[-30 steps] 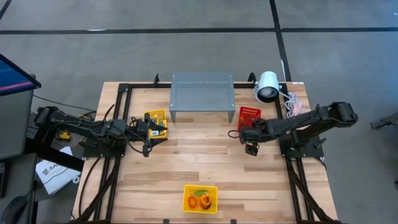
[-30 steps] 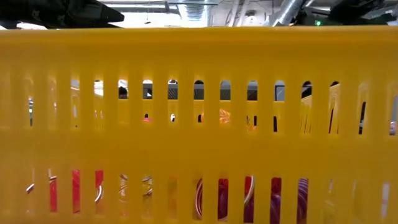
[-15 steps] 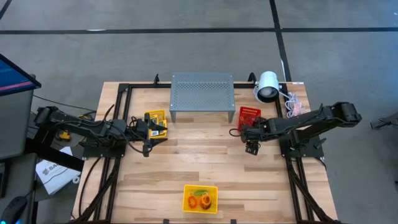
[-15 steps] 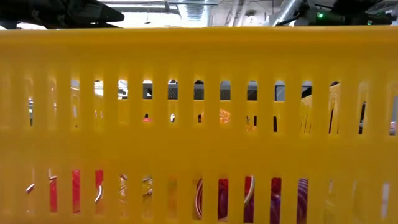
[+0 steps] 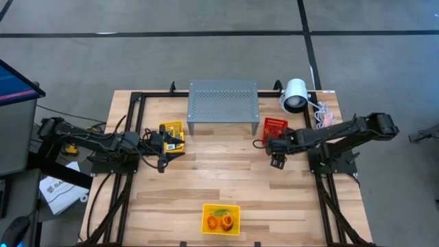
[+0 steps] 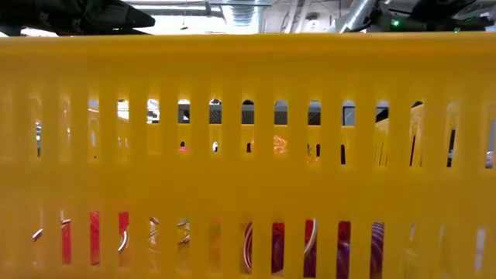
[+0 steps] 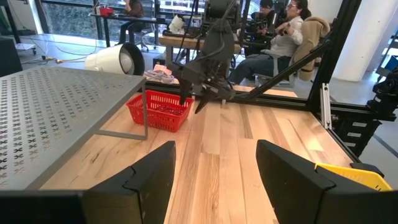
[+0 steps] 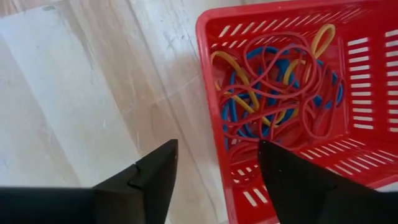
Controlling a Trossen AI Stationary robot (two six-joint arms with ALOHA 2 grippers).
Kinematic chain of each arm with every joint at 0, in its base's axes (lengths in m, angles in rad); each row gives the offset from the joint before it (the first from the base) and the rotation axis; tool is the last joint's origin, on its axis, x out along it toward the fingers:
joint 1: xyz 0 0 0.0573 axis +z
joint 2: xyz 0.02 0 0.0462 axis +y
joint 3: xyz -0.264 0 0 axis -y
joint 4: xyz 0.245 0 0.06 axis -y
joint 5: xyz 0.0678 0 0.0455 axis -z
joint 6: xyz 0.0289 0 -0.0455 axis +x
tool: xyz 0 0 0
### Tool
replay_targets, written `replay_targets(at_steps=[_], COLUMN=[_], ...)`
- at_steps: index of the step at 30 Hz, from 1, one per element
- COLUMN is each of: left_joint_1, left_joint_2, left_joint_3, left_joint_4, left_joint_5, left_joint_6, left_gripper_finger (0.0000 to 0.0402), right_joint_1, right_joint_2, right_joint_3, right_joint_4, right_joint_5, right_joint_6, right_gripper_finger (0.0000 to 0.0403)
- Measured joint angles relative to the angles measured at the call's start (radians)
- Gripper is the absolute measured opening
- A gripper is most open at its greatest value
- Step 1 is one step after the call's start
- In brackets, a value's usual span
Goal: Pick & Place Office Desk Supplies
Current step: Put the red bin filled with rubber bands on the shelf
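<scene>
At the tabletop's [image 5: 206, 175] near edge, a yellow slotted basket [image 5: 221, 219] holds a few orange and green rolls. Farther back, the left gripper [image 5: 162, 167] waits with fingers spread beside a yellow bin of crayon boxes [image 5: 172, 134]. The right gripper [image 5: 276, 163], open and empty, hangs just beside a red basket [image 8: 348, 162] holding tangled thin loops [image 8: 273, 93]: red, blue, yellow.
</scene>
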Motion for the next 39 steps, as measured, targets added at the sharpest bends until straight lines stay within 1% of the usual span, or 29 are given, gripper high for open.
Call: replay_targets(at_steps=[8,11,21,39], left_joint_1=[0.0,0.0,0.0,0.0], left_joint_2=[0.0,0.0,0.0,0.0], left_joint_3=[0.0,0.0,0.0,0.0], left_joint_4=[0.0,0.0,0.0,0.0], left_joint_5=[0.001,0.004,0.004,-0.001], left_joint_6=[0.0,0.0,-0.004,-0.008], left_gripper_finger=[0.0218,0.0218,0.0218,0.0218], right_joint_1=[-0.006,-0.006,-0.006,-0.006], right_joint_2=[0.0,0.0,0.0,0.0], right_joint_3=[0.0,0.0,0.0,0.0], right_joint_4=[0.003,0.004,0.003,0.0], right_joint_5=[-0.019,-0.026,-0.025,-0.025], right_joint_6=[-0.007,-0.008,-0.009,-0.007], right_gripper_finger=[0.0165,0.0152,0.0128,0.0018])
